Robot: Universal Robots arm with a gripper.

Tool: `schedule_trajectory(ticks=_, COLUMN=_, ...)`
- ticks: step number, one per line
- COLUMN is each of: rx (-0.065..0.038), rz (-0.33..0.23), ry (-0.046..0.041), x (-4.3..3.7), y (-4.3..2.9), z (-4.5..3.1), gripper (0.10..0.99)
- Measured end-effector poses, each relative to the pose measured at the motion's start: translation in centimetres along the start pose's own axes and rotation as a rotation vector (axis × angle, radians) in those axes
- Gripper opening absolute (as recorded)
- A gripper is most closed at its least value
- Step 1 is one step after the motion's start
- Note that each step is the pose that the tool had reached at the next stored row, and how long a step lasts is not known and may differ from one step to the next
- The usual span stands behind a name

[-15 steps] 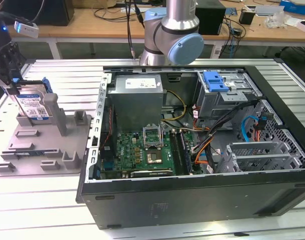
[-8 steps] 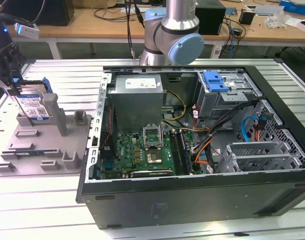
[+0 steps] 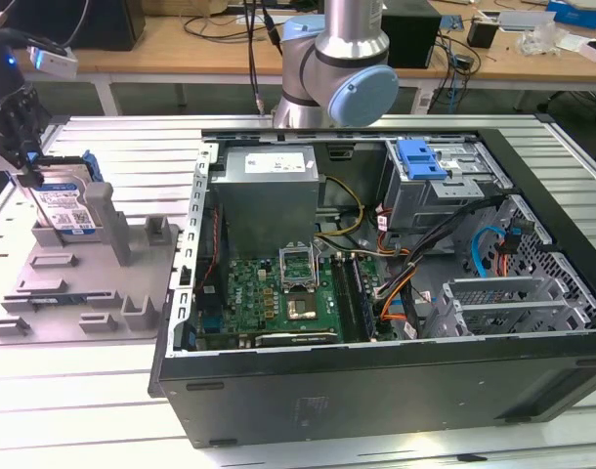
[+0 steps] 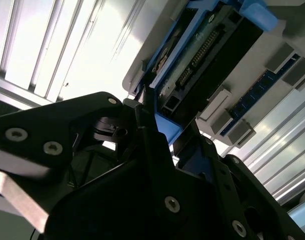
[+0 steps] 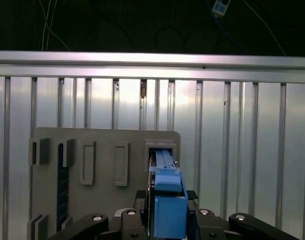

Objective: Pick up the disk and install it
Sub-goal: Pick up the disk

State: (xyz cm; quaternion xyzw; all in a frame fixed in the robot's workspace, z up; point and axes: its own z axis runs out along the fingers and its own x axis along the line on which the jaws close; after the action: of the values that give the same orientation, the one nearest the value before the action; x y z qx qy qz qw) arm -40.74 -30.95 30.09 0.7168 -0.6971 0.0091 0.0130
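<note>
The gripper (image 3: 27, 174) is closing on the disk (image 3: 69, 207), stood upright in the grey holder (image 3: 83, 293)'s slot (likely so both faces stay reachable).

The exterior view looks down at an angle on the computer case (image 3: 269, 410) and the grey holder (image 3: 10, 254). Both wrist views look from very near at the disk (image 5: 168, 200) (image 4: 202, 55) in this holder.

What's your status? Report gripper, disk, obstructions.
Gripper at top edge of the disk, grip unconfirmed. Disk upright in the grey holder, outside the open computer case. No obstruction seen around it.
</note>
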Motion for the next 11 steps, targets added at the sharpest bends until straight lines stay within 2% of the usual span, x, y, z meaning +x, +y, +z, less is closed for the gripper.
schedule_trajectory(ticks=11, rx=0.000, rz=0.000, ry=0.0000, x=0.00, y=0.00, z=0.07, gripper=0.380)
